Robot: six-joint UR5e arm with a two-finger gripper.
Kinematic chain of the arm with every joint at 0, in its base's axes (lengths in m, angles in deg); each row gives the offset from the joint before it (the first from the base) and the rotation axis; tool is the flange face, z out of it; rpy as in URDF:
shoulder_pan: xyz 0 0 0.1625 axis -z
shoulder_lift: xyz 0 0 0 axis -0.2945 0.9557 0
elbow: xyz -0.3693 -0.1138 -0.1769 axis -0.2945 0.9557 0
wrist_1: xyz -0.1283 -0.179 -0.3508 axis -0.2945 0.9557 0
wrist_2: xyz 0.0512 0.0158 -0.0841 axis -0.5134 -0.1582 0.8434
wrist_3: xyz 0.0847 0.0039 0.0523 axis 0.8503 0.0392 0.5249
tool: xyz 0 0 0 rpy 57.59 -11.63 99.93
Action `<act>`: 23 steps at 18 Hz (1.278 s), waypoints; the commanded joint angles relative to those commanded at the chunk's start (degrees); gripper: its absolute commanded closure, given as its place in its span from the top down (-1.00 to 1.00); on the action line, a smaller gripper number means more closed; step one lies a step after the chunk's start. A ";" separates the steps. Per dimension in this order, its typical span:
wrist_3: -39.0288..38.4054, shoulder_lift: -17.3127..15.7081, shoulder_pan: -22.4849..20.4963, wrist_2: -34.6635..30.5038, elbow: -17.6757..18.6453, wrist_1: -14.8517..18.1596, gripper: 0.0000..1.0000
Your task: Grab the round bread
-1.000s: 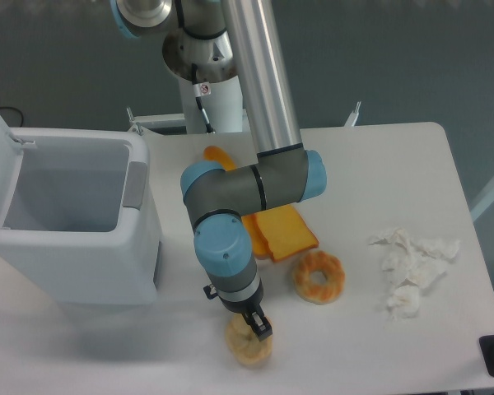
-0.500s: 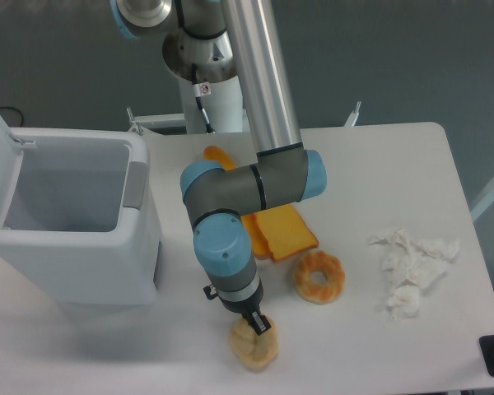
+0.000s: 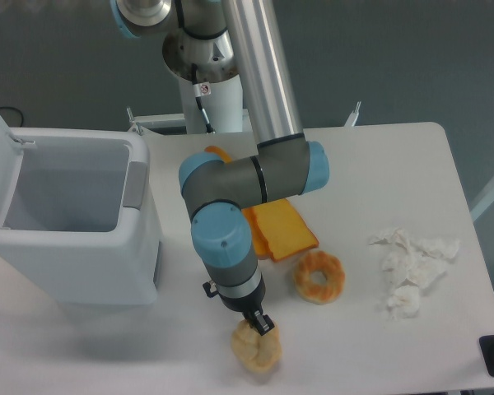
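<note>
The round bread (image 3: 258, 352) is a small pale cream bun near the table's front edge, still round and held between my fingers. My gripper (image 3: 253, 329) points down from the arm and is shut on the top of the bun, covering part of it. Whether the bun still touches the table cannot be told.
An orange-brown ring doughnut (image 3: 319, 276) lies to the right of the arm. A yellow-orange toast slice (image 3: 281, 230) lies behind it. Crumpled white tissue (image 3: 410, 265) sits at the right. A white open bin (image 3: 66, 216) stands at the left.
My fingers have closed on the bun, which is still round. The arm and bun shifted slightly toward the front of the table.
</note>
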 joint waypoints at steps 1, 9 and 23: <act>-1.23 -1.05 -0.17 0.09 -0.17 0.00 -0.85; -6.25 -10.55 -4.21 4.90 -0.09 4.03 -0.85; -5.63 -18.73 -11.16 13.97 0.53 14.33 -0.86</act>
